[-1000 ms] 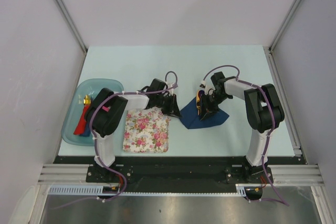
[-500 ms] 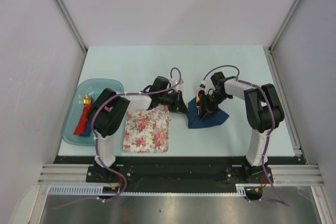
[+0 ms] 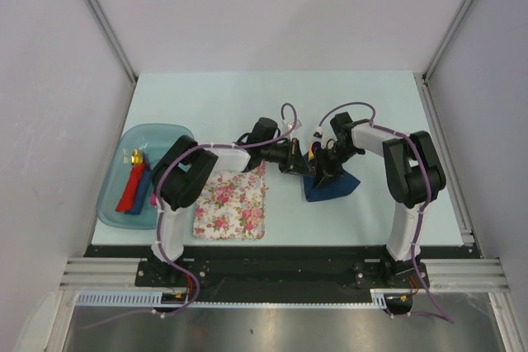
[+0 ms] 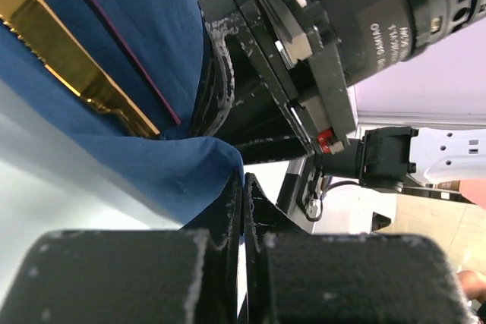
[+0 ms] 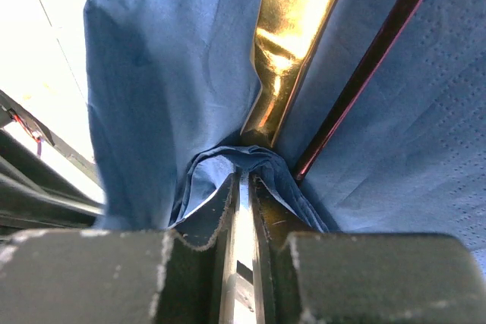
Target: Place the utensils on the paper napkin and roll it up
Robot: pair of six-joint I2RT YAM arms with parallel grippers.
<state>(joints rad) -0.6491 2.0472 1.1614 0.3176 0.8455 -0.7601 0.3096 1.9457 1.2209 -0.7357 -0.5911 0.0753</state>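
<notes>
Paper napkin (image 3: 333,188) — dark navy, thin, dimpled; right of table centre, beside the floral mat but apart from it; creased, sides lifted into a loose fold. Gold utensil (image 5: 292,28) — shiny, slender — lies inside the fold; purple spoon (image 5: 372,58), thin dark handle, just beside it, roughly parallel.

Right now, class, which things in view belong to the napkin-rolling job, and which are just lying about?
In the job: paper napkin, gold utensil, purple spoon, left gripper, right gripper.
Lying about: floral mat, teal tray, red piece, blue piece.
</notes>
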